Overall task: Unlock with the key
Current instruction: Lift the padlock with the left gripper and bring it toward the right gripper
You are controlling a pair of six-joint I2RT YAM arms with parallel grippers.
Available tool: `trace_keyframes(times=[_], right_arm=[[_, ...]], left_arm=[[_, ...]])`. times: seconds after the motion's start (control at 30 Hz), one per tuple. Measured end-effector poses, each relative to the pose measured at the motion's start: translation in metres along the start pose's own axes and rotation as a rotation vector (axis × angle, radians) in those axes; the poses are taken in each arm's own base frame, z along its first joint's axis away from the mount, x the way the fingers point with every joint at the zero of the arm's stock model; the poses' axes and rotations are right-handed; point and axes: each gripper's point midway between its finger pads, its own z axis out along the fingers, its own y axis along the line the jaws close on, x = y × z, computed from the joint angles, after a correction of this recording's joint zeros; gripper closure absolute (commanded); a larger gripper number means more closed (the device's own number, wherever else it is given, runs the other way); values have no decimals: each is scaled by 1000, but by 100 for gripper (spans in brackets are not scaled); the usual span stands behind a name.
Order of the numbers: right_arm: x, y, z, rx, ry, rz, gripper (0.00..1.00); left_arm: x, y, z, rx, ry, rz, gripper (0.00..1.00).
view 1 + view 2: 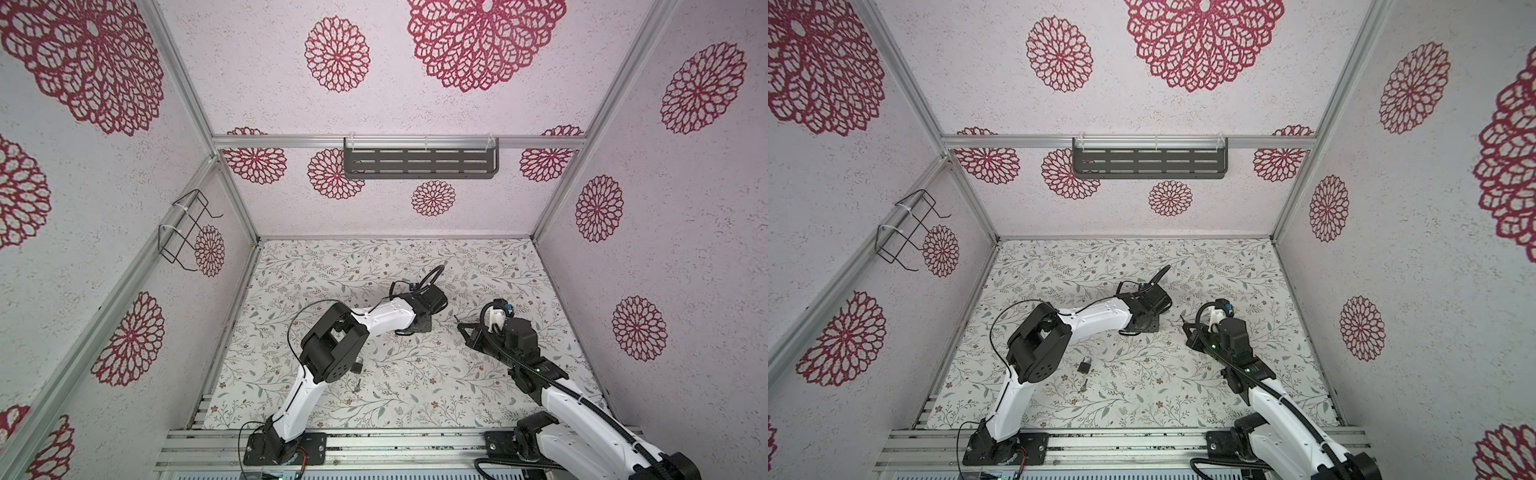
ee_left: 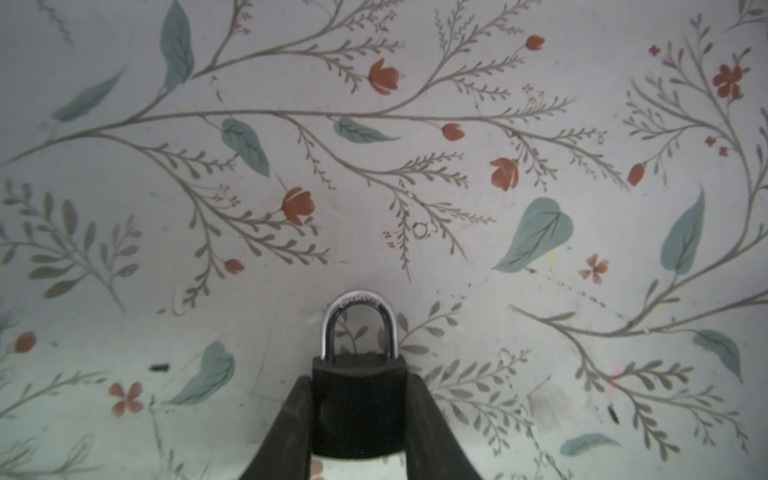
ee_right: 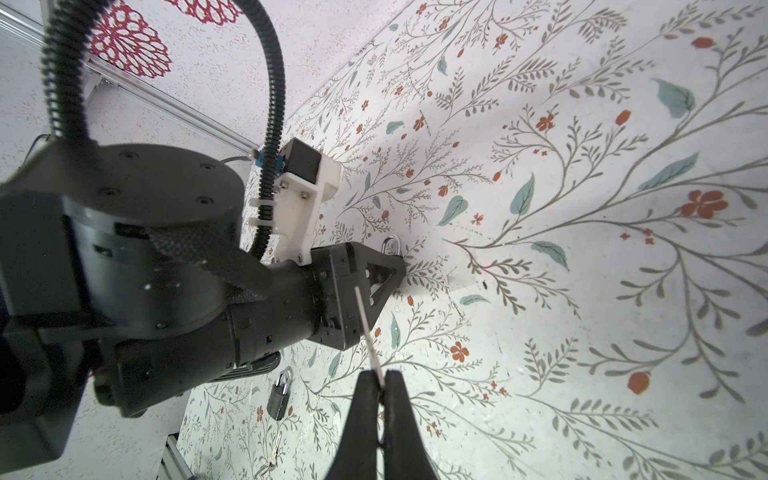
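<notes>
Black fingers of the left gripper (image 2: 358, 380) are clamping the body of the padlock (image 2: 358, 411) from both sides. The silver shackle (image 2: 358, 316) is projecting past the fingertips, and both of its legs are sitting in the body. Whether the padlock is resting on the table (image 1: 415, 374) or hanging just above it cannot be told.

To the right of the padlock in both top views, the right gripper (image 3: 380, 380) is pinching one end of the key (image 3: 368, 332), its jaws pressed tight together. The thin silver blade is pointing toward the padlock. The blade is still well short of the padlock and is not touching it.

Well apart from the padlock, toward the base of the left arm, a second padlock (image 1: 1084, 365) is lying flat on the table. A spare key (image 1: 1084, 385) is lying just beyond it, farther again from the padlock.
</notes>
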Motion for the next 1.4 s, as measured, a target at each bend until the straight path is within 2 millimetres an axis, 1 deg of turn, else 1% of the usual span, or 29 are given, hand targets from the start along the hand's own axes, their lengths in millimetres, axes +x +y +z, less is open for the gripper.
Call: trace_keyframes(times=[0.1, 0.2, 0.3, 0.4, 0.53, 0.63, 0.77, 0.83, 0.87, 0.9, 0.97, 1.03, 1.1, 1.13, 1.2, 1.27, 1.33, 1.4], right_arm=[[-1, 1, -1, -5, -4, -2, 100], [-1, 2, -2, -5, -5, -2, 100], [0, 1, -3, -2, -1, -1, 100], [1, 0, -4, 2, 4, 0, 100], [1, 1, -4, 8, 10, 3, 100], [-3, 7, -6, 2, 8, 0, 100], [-7, 28, -6, -33, 1, -31, 100], [-7, 37, -5, -46, 2, -50, 100], [-5, 45, -3, -47, 2, -70, 100], [-2, 52, -1, -54, 3, -88, 100], [12, 69, 4, -86, 37, -122, 100], [22, 74, 9, -95, 55, -138, 100], [23, 77, 12, -93, 44, -146, 100], [25, 80, 14, -99, 43, -153, 100], [28, 86, 17, -108, 32, -164, 100], [32, 92, 20, -124, 28, -174, 100], [36, 101, 23, -140, 18, -182, 100], [46, 109, 27, -154, 20, -199, 100]], left_arm=[[2, 3, -5, 4, -1, -8, 97], [-1, 6, -16, 17, -15, -21, 100], [-3, 10, -28, 30, -35, -47, 100], [-10, 19, -55, 66, -80, -96, 100], [-21, 24, -86, 127, -144, -171, 100], [-23, 29, -100, 156, -171, -215, 100], [-21, 41, -118, 192, -202, -294, 100], [-23, 42, -125, 210, -216, -318, 100], [-24, 44, -131, 233, -231, -351, 100], [-24, 44, -133, 238, -234, -358, 100], [-24, 48, -139, 259, -246, -390, 100], [-23, 53, -146, 278, -258, -427, 100], [-22, 56, -151, 291, -267, -451, 100], [-19, 65, -157, 294, -281, -484, 100], [-18, 72, -164, 296, -292, -512, 100], [-24, 77, -177, 317, -324, -553, 100], [-26, 78, -182, 327, -339, -575, 100], [-24, 81, -183, 326, -344, -589, 100]])
